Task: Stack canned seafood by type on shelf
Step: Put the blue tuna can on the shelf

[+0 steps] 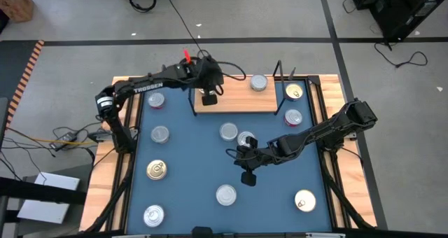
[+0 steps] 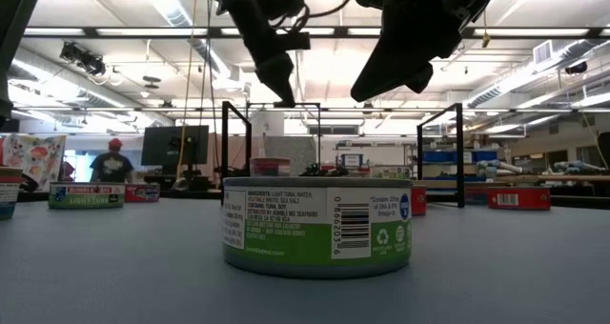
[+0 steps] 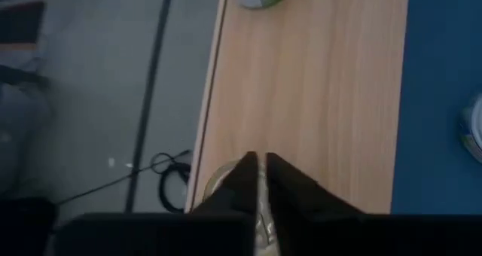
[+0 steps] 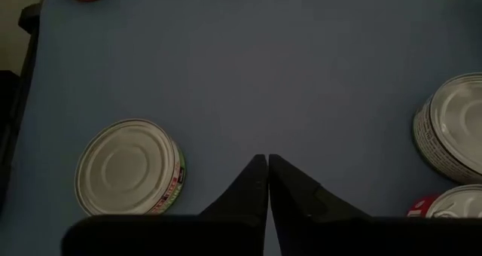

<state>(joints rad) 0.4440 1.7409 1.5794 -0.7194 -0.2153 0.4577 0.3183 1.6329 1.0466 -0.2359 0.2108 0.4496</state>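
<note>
Two tins sit on the shelf [image 1: 238, 102]: a silver-lidded tin [image 1: 259, 82] near its back edge and another tin [image 3: 226, 182], mostly hidden under the left gripper [image 1: 208, 98] at the board's left end. That gripper's fingers are pressed together above this tin. Other tins lie scattered over the blue table [image 1: 189, 154], among them a gold-lidded tin [image 1: 157, 169] at the left and a silver-lidded tin with green sides [image 4: 128, 166]. The right gripper [image 1: 248, 176] hangs over the table's middle, fingers together, holding nothing.
</note>
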